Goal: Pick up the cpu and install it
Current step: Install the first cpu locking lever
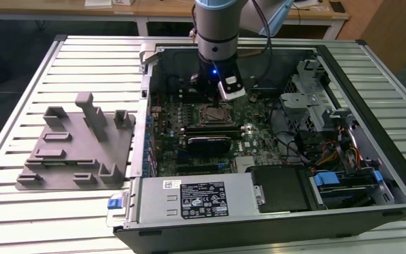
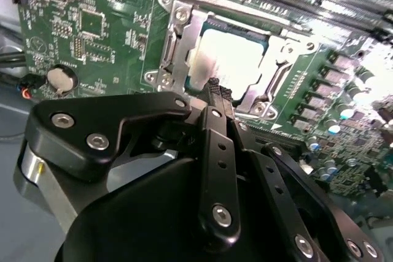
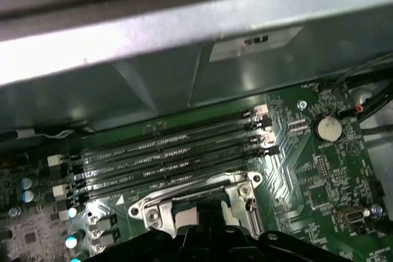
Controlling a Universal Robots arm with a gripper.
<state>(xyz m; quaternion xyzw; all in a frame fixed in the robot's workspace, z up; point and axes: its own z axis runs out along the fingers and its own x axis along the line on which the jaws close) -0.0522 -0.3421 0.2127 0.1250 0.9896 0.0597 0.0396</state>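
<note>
One arm: a single arm reached down into the open computer case (image 1: 274, 159), placed directly over the motherboard socket (image 1: 213, 112) because the chip belongs there.
End effector: the end effector (image 2: 216, 93) hung just above the socket with its tips drawn close together; they held nothing between them.
Cpu: one cpu (image 2: 230, 59), a pale, glaring square, lay inside the socket frame in the second wrist view, apparently seated or very near it, right under the fingertips.
Socket frame: one metal bracket (image 3: 202, 197) surrounded the opening, standing clear so the chip could drop in flat.
Memory slots: four long slots (image 3: 166, 154) ran side by side just beyond the socket in the first wrist view, all apparently unfilled.
Coin cell: one round battery (image 3: 327, 127) sat on the board, apart from the work.
Grey fixture: one moulded holder (image 1: 80, 148) rested on the slatted surface (image 1: 19, 211) beside the case, with no chip visible on it.
</note>
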